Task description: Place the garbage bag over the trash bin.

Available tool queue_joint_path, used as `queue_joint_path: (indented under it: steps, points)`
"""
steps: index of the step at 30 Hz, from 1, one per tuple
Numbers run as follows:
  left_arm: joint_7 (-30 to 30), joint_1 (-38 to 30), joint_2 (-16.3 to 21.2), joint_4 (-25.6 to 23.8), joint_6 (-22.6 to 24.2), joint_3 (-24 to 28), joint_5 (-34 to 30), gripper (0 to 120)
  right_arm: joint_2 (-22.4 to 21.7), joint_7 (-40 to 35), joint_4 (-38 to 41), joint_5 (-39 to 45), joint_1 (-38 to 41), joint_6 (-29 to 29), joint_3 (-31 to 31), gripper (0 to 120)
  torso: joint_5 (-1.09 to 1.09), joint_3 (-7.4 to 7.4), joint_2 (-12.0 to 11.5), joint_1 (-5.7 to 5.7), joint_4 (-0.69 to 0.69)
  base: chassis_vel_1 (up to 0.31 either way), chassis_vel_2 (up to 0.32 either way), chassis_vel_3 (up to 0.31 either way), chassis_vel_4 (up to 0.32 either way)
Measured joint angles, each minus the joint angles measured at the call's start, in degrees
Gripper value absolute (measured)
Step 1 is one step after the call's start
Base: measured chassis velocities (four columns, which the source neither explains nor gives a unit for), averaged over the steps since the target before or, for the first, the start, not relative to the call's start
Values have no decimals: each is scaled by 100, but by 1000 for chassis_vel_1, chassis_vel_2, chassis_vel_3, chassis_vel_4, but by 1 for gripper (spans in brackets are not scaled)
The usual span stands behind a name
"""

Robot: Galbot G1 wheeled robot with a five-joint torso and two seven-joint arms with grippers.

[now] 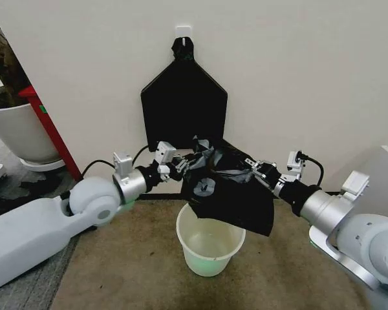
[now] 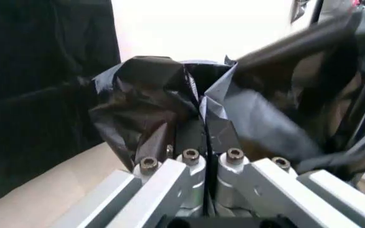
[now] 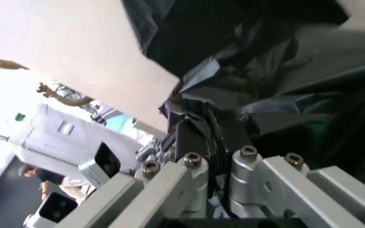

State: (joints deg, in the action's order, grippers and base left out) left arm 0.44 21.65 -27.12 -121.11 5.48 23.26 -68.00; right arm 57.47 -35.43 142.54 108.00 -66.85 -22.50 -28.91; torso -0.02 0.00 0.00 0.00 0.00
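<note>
**Bag stretched between two pincers, hanging over the bin**

Mid-task here: spreading and lowering. Left pincer point(image 1: 178, 166) clamped tight on one bunched edge of the garbage bag point(image 1: 229, 194), fingers point(image 2: 189, 137) pressed together on the crinkled plastic in the left wrist view. Right pincer point(image 1: 253, 169) likewise closed on the opposite edge, black film squeezed between its fingers point(image 3: 195, 137). Held in the air between them, the bag, just above the trash bin point(image 1: 210, 248), its lower corner drooping past the rim on the robot's right.

Long axis of the bag roughly level, running pincer to pincer, sagging toward the right; mouth not yet seen open. Bin upright on the carpet near the wall, opening facing up.

Next move, by the look of it: pulling the edges apart to open the mouth, then bringing it down around the rim, not beside it. Floppy stuff, likely to fold in on itself.
</note>
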Motion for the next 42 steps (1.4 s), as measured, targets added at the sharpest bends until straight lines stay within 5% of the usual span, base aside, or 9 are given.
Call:
queue_joint_path:
  steps: [11,22,30,42]
  points:
    - [-328,530,279,-201,83,-191,-1,0,506,-99,-246,-260,88,170,947,0,0,0,0,0,0,0,0,0,0]
    - [-961,1212,38,20,99,-171,-251,0,655,-483,-771,87,-248,172,599,0,0,0,0,0,-1,0,0,0,0]
    - [-1038,1477,124,94,23,-291,56,0,1053,-492,-1432,-57,-222,146,953,0,2,1,0,0,0,0,0,0,0]
    - [-1282,2472,452,-869,231,-1452,-66,0,706,-1127,-346,-81,-535,210,468,0,2,0,2,0,-1,0,0,0,0]
